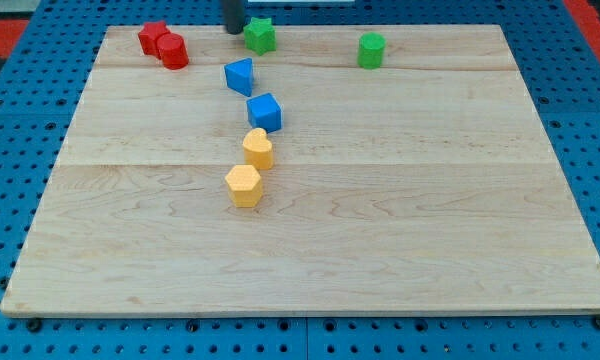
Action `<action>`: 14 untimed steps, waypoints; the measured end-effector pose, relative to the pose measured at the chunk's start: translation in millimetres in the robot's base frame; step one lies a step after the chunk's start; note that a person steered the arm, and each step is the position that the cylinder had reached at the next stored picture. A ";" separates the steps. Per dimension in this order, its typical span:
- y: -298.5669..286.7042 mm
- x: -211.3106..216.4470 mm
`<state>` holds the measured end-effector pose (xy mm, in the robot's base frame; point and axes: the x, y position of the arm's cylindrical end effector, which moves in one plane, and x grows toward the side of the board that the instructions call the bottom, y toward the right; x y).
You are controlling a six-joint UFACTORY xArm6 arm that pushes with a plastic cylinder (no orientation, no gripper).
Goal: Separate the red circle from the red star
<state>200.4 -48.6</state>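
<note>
The red star (153, 37) sits at the board's top left, and the red circle (174, 51) touches it on its lower right. My tip (234, 31) is at the view's top edge, right of the red pair and just left of the green star (261, 35). It touches neither red block.
A green circle-like block (371, 50) stands at the top right. Two blue blocks (240, 75) (265, 111) and two yellow blocks (258, 148) (244, 185) form a line down the middle of the wooden board (430, 200). A blue pegboard surrounds it.
</note>
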 end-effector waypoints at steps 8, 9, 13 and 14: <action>-171.4 63.8; -218.3 57.2; -26.5 36.3; -125.7 37.5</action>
<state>237.9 -174.3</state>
